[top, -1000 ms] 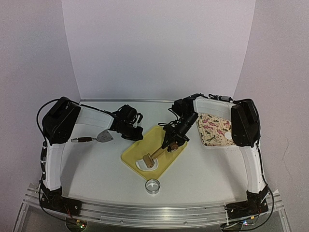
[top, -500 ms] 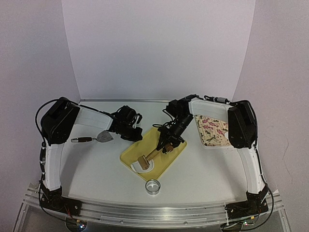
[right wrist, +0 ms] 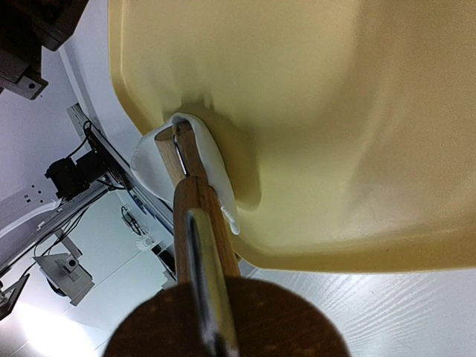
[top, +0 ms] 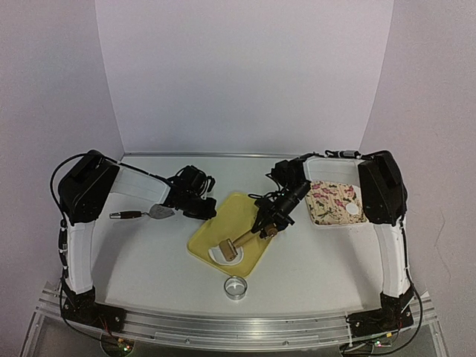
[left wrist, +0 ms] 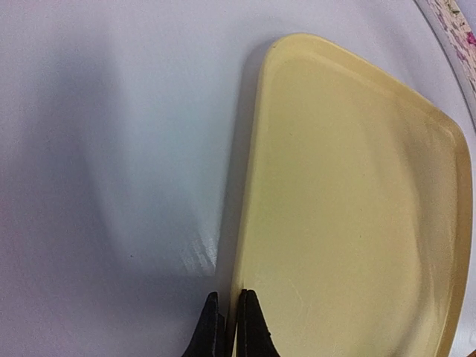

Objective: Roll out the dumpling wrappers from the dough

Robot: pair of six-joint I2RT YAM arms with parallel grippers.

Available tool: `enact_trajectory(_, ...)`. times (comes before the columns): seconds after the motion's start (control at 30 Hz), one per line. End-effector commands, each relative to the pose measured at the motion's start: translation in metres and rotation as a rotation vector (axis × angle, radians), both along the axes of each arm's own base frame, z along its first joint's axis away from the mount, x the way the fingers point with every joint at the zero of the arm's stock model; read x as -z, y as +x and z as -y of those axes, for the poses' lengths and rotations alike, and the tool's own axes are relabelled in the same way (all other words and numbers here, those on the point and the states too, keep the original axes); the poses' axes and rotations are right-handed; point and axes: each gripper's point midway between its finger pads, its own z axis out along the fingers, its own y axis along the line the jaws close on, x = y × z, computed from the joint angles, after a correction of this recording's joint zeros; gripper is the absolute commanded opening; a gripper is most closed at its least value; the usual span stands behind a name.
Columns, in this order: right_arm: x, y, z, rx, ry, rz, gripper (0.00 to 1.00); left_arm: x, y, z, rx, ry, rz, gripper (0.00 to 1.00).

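Note:
A flattened piece of white dough (top: 218, 256) lies at the near end of the yellow tray (top: 238, 212). A wooden roller (top: 229, 249) rests on it. My right gripper (top: 269, 226) is shut on the roller's handle at the tray's right edge. In the right wrist view, the handle (right wrist: 199, 216) runs to the dough (right wrist: 216, 167) on the tray (right wrist: 335, 111). My left gripper (left wrist: 229, 331) is shut on the tray's left rim (left wrist: 242, 223); it also shows in the top view (top: 206, 210). One round white wrapper (top: 353, 210) lies on the patterned plate (top: 327, 197).
A shiny ring cutter (top: 235, 287) stands on the table in front of the tray. A metal scraper (top: 152, 213) lies left of the tray, under the left arm. The patterned plate sits at the right, beside the right arm.
The roller went left over the dough half a second ago and has come back to the right. The right arm drew back with it. The left gripper has stayed on the tray rim.

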Motion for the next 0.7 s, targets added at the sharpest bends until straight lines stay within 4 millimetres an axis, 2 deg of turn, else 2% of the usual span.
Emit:
enact_trajectory(0.0,0.095,0.003,0.13,-0.007,-0.632,0.041,0.0,0.084,-0.064,-0.07,-0.102,0.26,-0.301,0.0)
enact_trajectory(0.27,0.09,0.005,0.145,0.026,-0.604,0.019,0.0,0.086,-0.059,-0.071,-0.108,0.261,-0.303,0.0)
enact_trajectory(0.43,0.086,0.012,0.141,0.036,-0.592,0.034,0.0,0.086,-0.056,-0.067,-0.097,0.257,-0.3,0.0)
enact_trajectory(0.67,0.064,0.03,0.145,0.084,-0.615,0.103,0.0,0.079,-0.049,-0.058,-0.068,0.23,-0.277,0.0)
